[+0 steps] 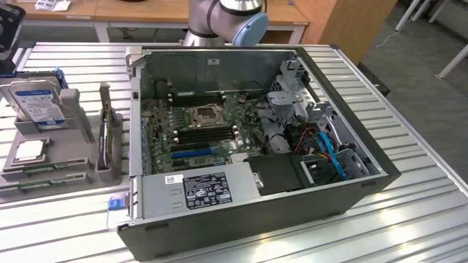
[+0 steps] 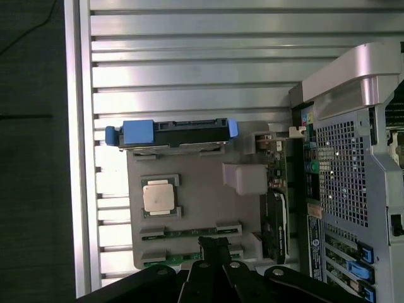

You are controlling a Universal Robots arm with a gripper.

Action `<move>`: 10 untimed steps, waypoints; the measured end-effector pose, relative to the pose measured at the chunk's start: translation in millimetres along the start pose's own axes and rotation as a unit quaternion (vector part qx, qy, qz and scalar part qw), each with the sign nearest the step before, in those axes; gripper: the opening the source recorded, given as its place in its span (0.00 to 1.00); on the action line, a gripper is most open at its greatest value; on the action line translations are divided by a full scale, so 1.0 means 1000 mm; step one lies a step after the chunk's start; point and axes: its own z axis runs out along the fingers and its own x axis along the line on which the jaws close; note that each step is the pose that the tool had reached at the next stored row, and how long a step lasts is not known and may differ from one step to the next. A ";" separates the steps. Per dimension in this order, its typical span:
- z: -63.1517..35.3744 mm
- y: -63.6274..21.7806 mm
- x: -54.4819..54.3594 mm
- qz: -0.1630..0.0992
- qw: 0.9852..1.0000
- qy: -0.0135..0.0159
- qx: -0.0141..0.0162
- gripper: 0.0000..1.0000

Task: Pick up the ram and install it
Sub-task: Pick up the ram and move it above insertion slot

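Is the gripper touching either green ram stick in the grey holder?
Apart. The exterior view shows the thin green ram sticks lying in the grey plastic holder with nothing on them; the shut black gripper hangs above in the wrist view.

Bright room light glares in streaks off the slatted metal table (image 1: 417,219), while the open computer case (image 1: 219,68) sits dimly shadowed inside
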 end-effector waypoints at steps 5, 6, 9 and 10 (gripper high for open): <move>0.0000 0.0000 0.001 0.000 1.000 0.000 0.000 0.11; 0.0000 0.0000 0.000 0.000 1.000 0.000 0.000 0.11; 0.0001 0.0000 -0.002 0.001 1.000 0.021 0.002 0.11; 0.0001 0.0001 -0.003 0.001 1.000 0.030 0.002 0.11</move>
